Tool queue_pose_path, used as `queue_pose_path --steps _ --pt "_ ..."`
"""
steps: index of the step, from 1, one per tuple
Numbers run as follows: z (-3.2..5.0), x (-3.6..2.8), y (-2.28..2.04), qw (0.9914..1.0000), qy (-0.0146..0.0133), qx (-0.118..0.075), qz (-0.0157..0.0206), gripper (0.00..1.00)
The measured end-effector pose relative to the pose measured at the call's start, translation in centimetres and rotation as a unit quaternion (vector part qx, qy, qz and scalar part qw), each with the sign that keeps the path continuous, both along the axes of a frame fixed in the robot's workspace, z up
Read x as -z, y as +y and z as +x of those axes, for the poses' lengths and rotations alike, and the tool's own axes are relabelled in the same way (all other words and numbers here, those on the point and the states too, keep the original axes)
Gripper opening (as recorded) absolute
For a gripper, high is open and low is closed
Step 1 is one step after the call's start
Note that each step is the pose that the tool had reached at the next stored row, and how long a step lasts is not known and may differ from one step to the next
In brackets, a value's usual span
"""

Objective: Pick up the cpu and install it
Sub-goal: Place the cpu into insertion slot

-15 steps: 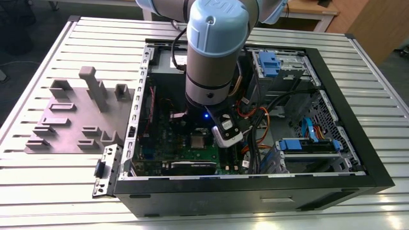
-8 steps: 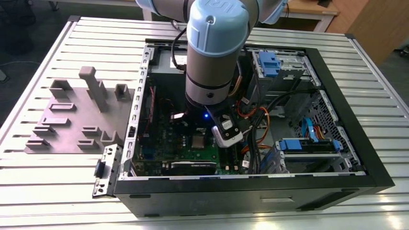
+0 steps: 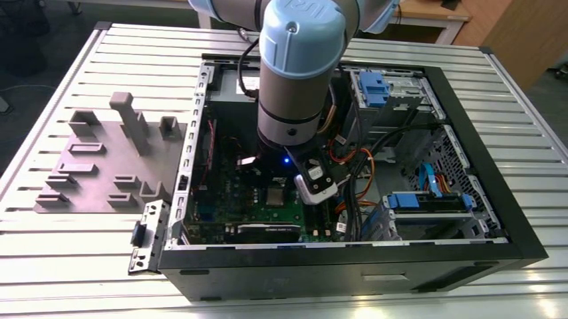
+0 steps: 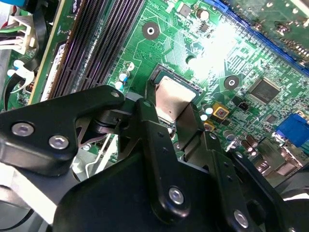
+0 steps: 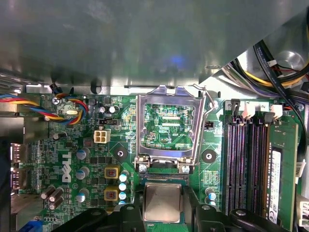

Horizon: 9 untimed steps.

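Clasping the cpu (image 5: 163,202), the jaws hang beside the raised socket frame (image 5: 143,128) and memory slots (image 5: 241,164)

In the exterior view the middle of the motherboard (image 3: 233,189) is hidden behind the arm (image 3: 297,80), and the near edge of the counter (image 3: 71,266) is cut off by the picture. In the first wrist view the cpu (image 5: 163,202) is close to the picture's bottom edge, and its two sides are covered by the black fingers (image 5: 136,215) pressed against them. Whether it is seated on the board or held above it cannot be told. In the second wrist view its nearer part is hidden by the fingers (image 4: 155,130).
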State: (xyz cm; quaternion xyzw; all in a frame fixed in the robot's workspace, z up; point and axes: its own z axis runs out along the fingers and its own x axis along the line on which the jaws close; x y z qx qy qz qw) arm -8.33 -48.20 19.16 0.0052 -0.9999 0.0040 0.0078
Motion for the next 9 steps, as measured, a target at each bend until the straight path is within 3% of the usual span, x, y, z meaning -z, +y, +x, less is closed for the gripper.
queue_pose_path --steps 5,6,9 --pt "0.00 0.01 0.00 1.00000 -0.0001 0.000 0.0001 0.43" --pt "0.00 0.01 0.00 1.00000 0.0000 0.000 0.0001 0.49" --pt "0.00 0.00 0.00 1.00000 0.0000 0.000 0.0000 0.49"
